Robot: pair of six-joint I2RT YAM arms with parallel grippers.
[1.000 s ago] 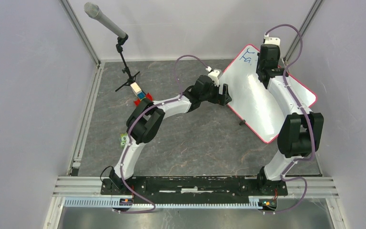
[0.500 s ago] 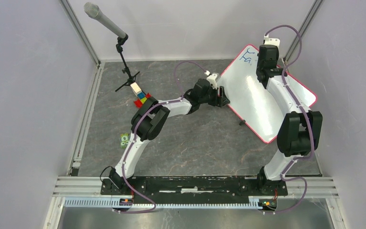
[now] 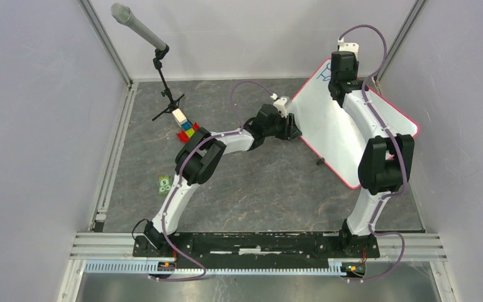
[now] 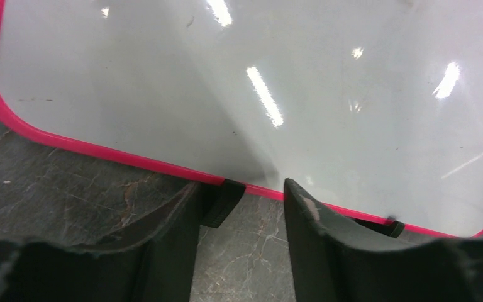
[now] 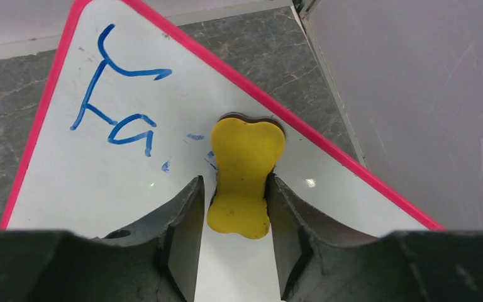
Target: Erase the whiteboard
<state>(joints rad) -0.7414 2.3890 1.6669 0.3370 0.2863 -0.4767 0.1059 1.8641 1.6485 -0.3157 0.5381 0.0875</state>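
The whiteboard [image 3: 327, 126], white with a pink-red frame, lies slanted at the back right. Blue handwriting [image 5: 116, 107] sits near its far corner. A yellow eraser [image 5: 244, 176] rests on the whiteboard [image 5: 100, 182] between the fingers of my right gripper [image 5: 236, 181] [image 3: 338, 78]. The right finger touches it and a narrow gap shows at the left finger, so the jaws are open. My left gripper [image 4: 242, 185] [image 3: 292, 129] is at the left edge of the whiteboard [image 4: 258, 82]. Its jaws stand apart, with a black foot [image 4: 223, 201] against the left finger and bare floor between them.
A microphone [image 3: 138, 28] on a black stand rises at the back left. Coloured blocks [image 3: 187, 129] lie beside the left arm and a green card [image 3: 164, 184] sits nearer the front. Grey walls close in on both sides.
The right gripper has moved toward the board's far corner and its jaws have widened around the eraser. The left gripper's jaws have narrowed at the board's edge.
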